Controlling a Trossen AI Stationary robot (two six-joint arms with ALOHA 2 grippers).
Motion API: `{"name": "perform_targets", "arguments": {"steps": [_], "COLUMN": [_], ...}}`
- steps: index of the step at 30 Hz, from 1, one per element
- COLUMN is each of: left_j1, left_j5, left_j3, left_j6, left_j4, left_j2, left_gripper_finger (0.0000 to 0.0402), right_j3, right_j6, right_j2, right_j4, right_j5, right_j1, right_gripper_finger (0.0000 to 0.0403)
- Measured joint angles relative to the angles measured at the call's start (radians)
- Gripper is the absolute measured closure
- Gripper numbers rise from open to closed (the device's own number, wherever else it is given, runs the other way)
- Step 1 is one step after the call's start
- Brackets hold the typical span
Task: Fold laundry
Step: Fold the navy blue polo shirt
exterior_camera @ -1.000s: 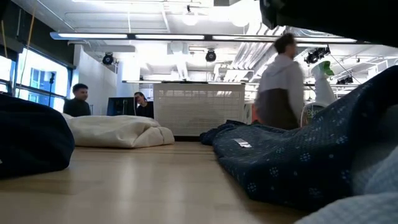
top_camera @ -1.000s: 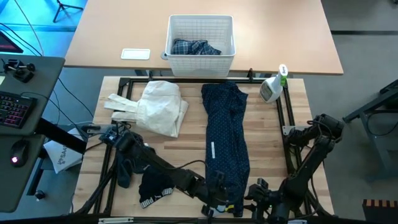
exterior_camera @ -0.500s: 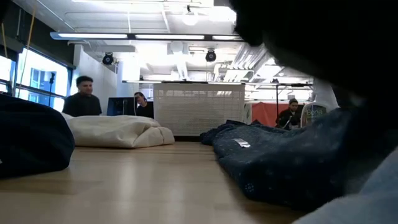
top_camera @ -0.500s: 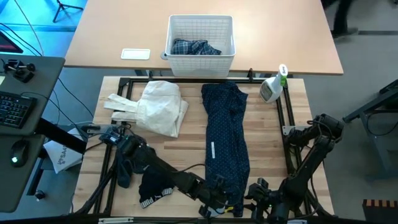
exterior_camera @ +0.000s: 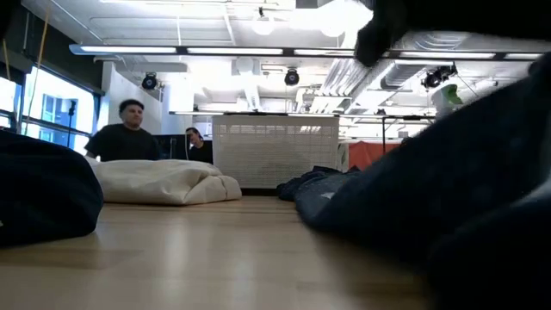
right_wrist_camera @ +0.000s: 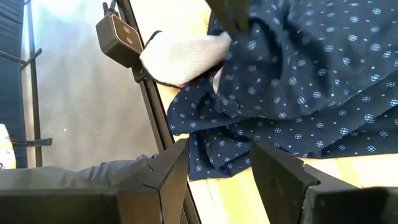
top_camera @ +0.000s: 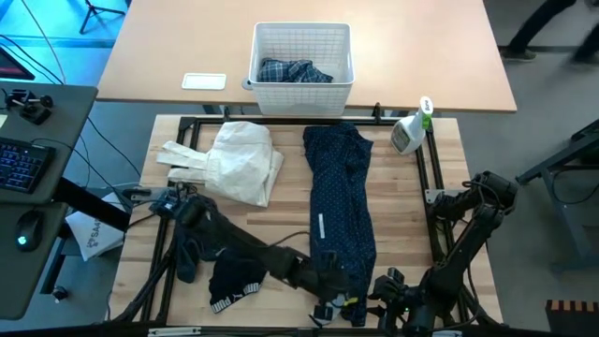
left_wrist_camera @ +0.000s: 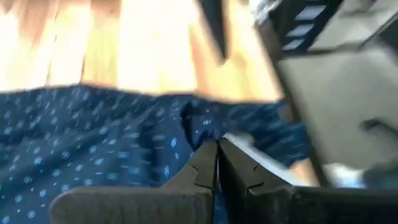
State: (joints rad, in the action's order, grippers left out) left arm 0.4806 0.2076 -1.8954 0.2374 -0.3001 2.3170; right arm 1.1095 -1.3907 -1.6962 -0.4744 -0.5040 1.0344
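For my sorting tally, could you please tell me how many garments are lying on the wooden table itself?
4: a cream garment at the far left, the navy dotted shirt down the middle, and two small black pieces near left. Others may be hidden.

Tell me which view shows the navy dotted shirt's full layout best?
High view: the navy dotted shirt lies lengthwise down the table, most of its outline visible. Low view shows only a dark mound. Left wrist view shows dotted cloth at the shut left gripper; right wrist view shows its bunched hem.
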Motion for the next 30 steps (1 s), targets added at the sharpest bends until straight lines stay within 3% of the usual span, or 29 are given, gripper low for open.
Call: {"name": "perform_targets", "arguments": {"steps": [5,9,16,24,30], "left_j1": [0.009,0.003,-0.008,-0.02,-0.002], "left_j5": [-0.109,-0.12,-0.129,-0.121,-0.133], "left_j3": [0.0,-0.003,-0.001,0.0,0.0], "left_j6": [0.02,0.042,0.104,0.227,0.267], "left_j4": [0.027,0.033,0.016,-0.074,-0.152], "left_j2": [-0.114,-0.168,-0.155,-0.155,-0.156], "left_gripper_finger": [0.0401,0.0401,0.0401,0.0401,0.0401], "right_j3": [0.0,0.0,0.0,0.0,0.021], "right_j6": [0.0,0.002,0.024,0.322,0.313], "right_j2": [0.0,0.0,-0.001,-0.135,-0.207], "right_j4": [0.0,-0.005,0.017,0.19,0.161], "right_j5": [0.007,0.007,-0.007,-0.095,-0.085], "right_j1": [0.0,0.0,0.0,-0.038,-0.113], "right_gripper_finger": [0.0234,0.0234,0.0234,0.0234,0.0234]}}
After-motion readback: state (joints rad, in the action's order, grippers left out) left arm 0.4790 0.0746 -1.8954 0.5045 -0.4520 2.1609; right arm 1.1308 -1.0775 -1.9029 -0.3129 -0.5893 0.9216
